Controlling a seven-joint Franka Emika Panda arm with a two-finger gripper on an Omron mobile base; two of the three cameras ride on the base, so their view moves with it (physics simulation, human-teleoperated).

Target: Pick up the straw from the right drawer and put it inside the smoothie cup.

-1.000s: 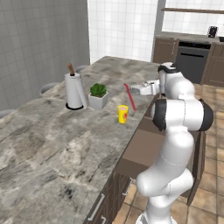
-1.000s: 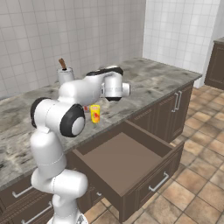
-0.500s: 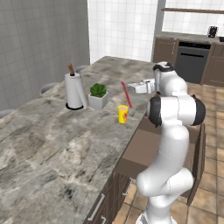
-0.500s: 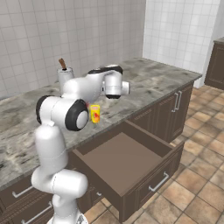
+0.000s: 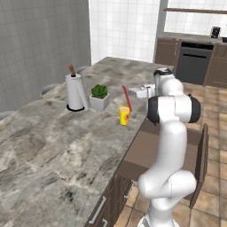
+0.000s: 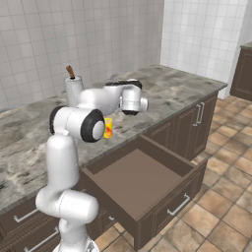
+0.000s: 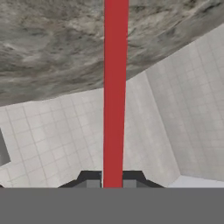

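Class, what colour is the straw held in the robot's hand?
Red: the straw shows best in the hand view.

The white arm [image 6: 74, 147] stands in front and bends over the grey stone desk [image 6: 162, 88]. Its hand end sits just above the desk top. A small yellow cup [image 6: 108, 128] with a red mark stands on the desk, partly hidden behind the arm's dark joint. A white paper roll [image 6: 74, 88] with a brown stick on top stands farther back, near the tiled wall. Below the desk, a wide brown drawer [image 6: 142, 182] is pulled out over the floor [image 6: 216, 197] of brown tiles. Its flat bottom is bare.
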